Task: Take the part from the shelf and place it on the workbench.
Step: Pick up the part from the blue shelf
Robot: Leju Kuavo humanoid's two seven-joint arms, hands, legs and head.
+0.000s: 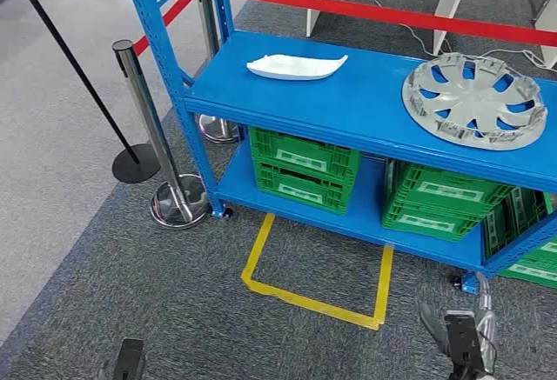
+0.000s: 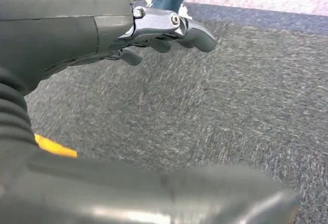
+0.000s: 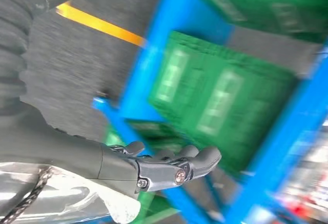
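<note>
White part (image 1: 297, 67) lies on shelf (image 1: 368, 102), well apart from right hand (image 1: 459, 336) fingers (image 3: 201, 160).

Green crates (image 1: 304, 169) sit on the lower level in front of me, one stack at the left and more (image 1: 441, 200) at the right. Yellow tape (image 1: 314, 300) marks an open box on the grey carpet (image 1: 197, 293) just before them. To my left stand two chrome posts (image 1: 152, 128), a red belt (image 1: 394, 16) running from them behind the rack. A black-based post (image 1: 135, 164) stands nearby on paler floor (image 1: 46, 154).
</note>
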